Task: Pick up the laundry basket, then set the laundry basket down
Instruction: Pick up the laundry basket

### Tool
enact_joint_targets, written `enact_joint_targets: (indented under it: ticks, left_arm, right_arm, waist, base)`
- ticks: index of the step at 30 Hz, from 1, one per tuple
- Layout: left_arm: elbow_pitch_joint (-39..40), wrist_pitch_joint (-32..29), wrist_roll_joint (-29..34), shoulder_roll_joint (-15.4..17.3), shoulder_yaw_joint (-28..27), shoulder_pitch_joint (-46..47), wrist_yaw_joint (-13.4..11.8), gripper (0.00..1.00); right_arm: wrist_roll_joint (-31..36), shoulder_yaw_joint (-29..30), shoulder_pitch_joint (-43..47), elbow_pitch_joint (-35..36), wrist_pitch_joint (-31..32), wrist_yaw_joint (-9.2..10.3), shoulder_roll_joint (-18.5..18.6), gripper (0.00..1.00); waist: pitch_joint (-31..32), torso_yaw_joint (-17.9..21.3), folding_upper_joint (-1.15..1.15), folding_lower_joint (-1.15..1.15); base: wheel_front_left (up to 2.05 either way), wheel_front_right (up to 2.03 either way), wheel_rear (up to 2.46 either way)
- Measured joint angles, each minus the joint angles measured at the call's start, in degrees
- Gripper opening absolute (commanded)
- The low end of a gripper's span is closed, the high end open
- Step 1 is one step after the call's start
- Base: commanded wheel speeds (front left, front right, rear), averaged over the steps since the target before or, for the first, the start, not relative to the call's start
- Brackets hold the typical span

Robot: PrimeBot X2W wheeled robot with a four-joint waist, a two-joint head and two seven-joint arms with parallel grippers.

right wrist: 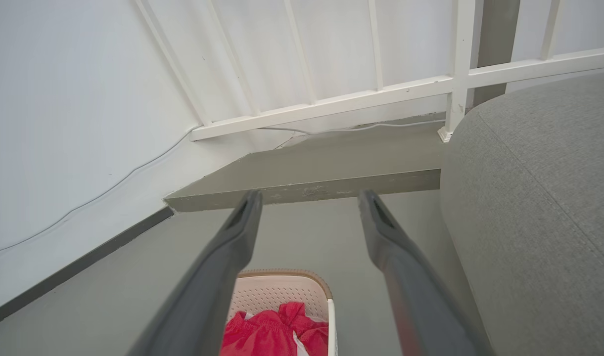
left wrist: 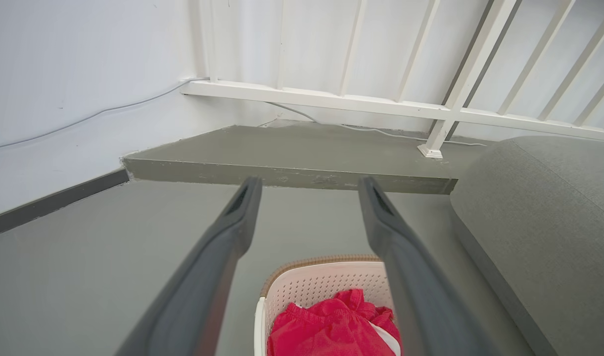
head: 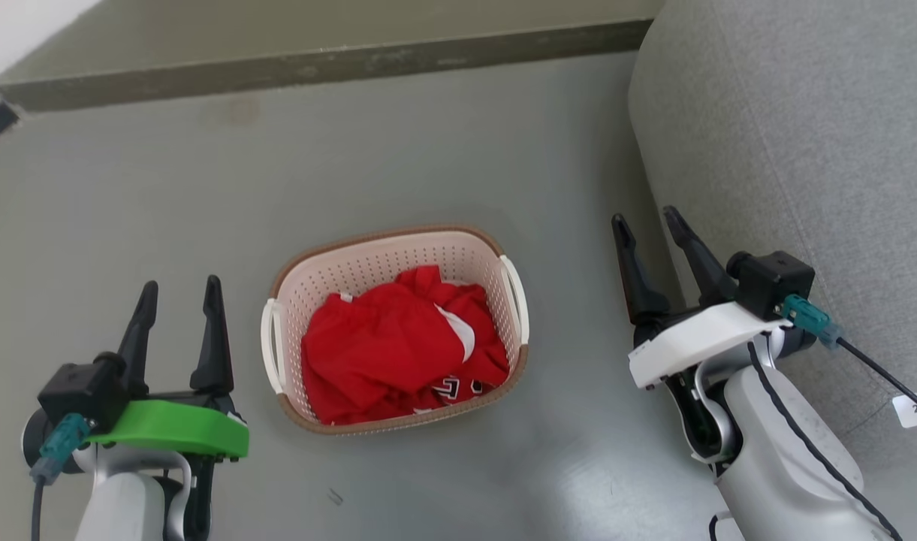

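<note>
Both spread-fingered, left gripper [head: 182, 284] and right gripper [head: 644, 216] seemingly hover flanking the basket [head: 398, 231].

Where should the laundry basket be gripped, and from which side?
I'd take the laundry basket by its white end handles: left tool on the left handle, right tool on the right handle, each from its outer side. The loops stand proud, facing the tools.

Cream laundry basket [head: 398, 255] upright on floor [head: 128, 210], holding red garment [head: 390, 346].
</note>
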State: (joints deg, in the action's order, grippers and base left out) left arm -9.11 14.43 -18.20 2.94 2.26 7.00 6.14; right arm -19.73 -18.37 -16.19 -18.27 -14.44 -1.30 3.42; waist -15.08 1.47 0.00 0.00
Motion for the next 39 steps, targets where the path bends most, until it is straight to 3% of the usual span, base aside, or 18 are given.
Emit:
enact_joint_targets:
  ticks: [23,39]
  left_arm:
    - [-5.5,0.0,-1.6,2.6,-0.2,7.6,0.7,1.0]
    - [-14.9,0.0,-2.2,3.8,2.0,15.4,0.9,1.0]
  right_arm:
    - [-1.4,-3.5,-7.4,-1.1,-0.1,1.34,0.0,1.0]
    - [-4.0,-5.2,-13.4,-9.9,-0.1,1.42,0.1,1.0]
  waist:
    - [-11.3,1.1,0.0,0.0]
    - [-19.5,0.8,0.0,0.01]
  base:
    - [0.0,0.0,0.0]
    - [0.0,0.0,0.0]
